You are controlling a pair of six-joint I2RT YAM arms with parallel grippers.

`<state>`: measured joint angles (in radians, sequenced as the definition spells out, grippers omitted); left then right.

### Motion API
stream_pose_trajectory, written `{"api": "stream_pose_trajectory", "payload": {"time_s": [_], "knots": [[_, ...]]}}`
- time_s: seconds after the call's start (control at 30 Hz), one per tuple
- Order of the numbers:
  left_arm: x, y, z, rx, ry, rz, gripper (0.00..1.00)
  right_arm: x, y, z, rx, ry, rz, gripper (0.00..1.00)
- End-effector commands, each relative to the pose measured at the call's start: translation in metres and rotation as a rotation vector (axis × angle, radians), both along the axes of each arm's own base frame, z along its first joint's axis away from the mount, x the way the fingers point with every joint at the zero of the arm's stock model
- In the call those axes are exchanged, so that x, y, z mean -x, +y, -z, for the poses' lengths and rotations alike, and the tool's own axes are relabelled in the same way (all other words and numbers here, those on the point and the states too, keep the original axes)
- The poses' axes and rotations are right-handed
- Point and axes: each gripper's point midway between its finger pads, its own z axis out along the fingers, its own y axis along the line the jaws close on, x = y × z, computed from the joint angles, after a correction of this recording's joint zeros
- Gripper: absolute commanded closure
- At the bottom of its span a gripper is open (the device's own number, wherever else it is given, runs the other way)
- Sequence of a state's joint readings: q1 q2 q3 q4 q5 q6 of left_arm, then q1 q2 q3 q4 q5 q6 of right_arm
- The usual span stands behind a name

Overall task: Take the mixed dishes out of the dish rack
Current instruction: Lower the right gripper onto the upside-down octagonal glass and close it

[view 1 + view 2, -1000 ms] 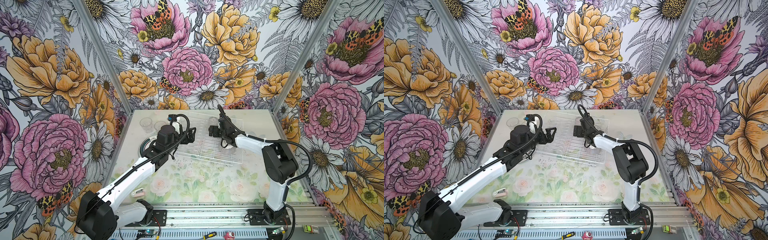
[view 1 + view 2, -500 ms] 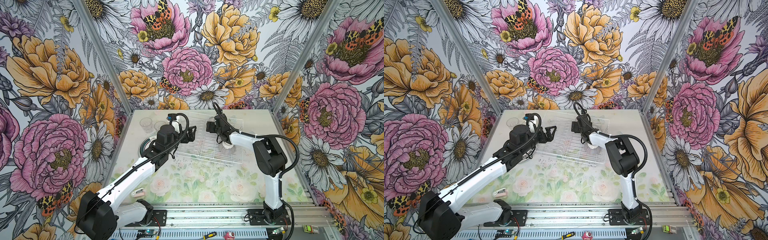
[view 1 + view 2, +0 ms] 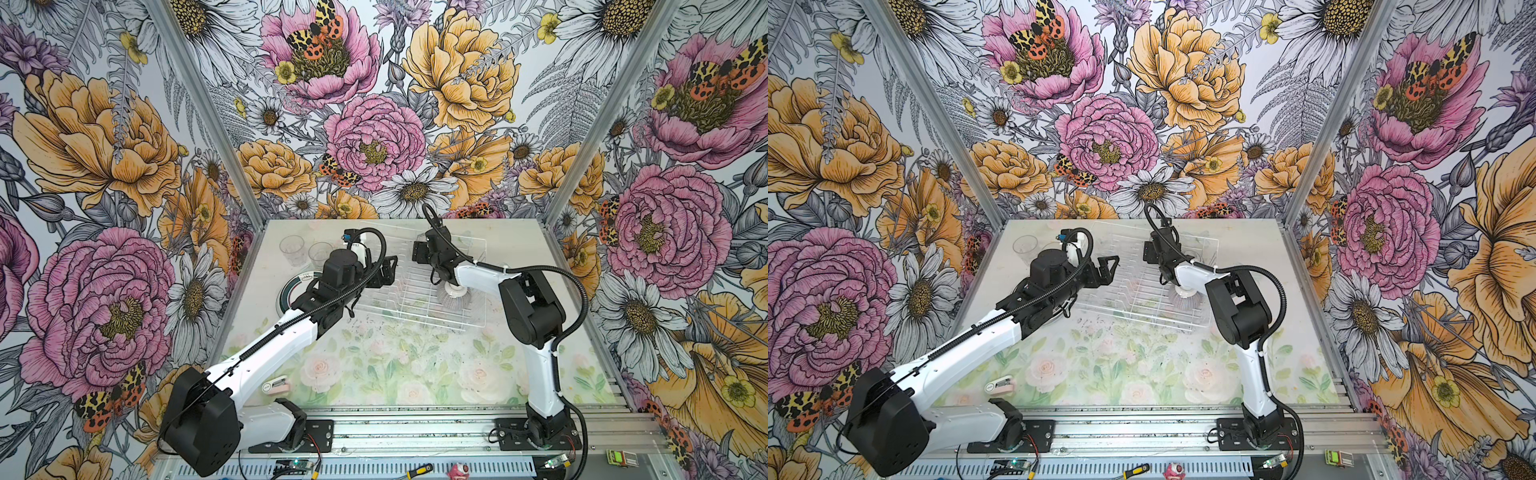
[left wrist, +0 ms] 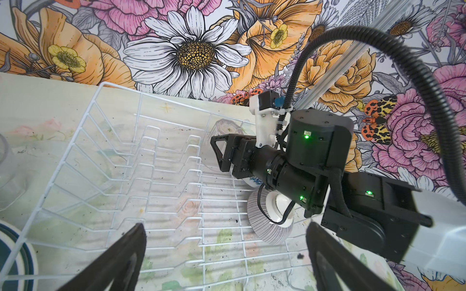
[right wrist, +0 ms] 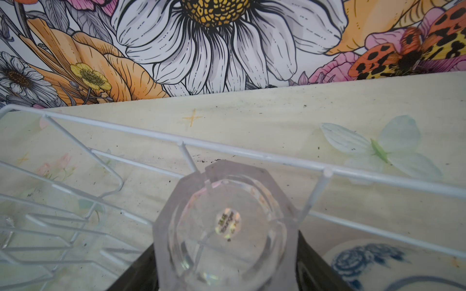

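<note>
The dish rack [image 3: 390, 299] sits at twelve o'clock from the table's [image 3: 374, 374] middle. Inside it, a tumbler [image 5: 222, 226] stands at the rack's twelve o'clock edge, a small bowl [image 5: 365, 262] just beside it, and a ribbed bowl [image 3: 453, 297] at four o'clock. On the table, at the rack's nine o'clock, lies a plate [image 3: 286, 291], with two tumblers [image 3: 292, 248] behind it at ten o'clock.

Lab robot cell: floral-print walls [image 3: 124, 145] on aluminium posts [image 3: 208, 116]; left arm [image 3: 270, 349] and right arm [image 3: 540, 374] bolted to a rail [image 3: 415, 428]; screwdriver [image 3: 417, 471] and circuit board [image 3: 295, 461] out front.
</note>
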<state>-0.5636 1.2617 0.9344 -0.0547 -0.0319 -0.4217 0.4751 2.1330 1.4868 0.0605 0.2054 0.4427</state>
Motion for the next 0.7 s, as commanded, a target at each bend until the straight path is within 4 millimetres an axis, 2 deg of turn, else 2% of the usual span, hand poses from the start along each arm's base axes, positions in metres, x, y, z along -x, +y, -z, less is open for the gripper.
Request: {"api": "stream_pose_trajectory", "payload": {"time_s": [0.0,0.2,0.67], "knots": [[-0.002,-0.011,-0.015,0.033,-0.010,0.026,0.02,-0.010,-0.004,0.002,0.000,-0.001,0.009,0.26],[-0.005,-0.013,-0.010,0.023,0.000,0.024,0.01,-0.014,-0.010,0.020,0.008,0.056,0.000,0.28],[-0.016,-0.018,-0.002,0.004,0.022,0.017,0.01,-0.022,-0.012,0.028,-0.028,0.099,-0.037,0.10]]}}
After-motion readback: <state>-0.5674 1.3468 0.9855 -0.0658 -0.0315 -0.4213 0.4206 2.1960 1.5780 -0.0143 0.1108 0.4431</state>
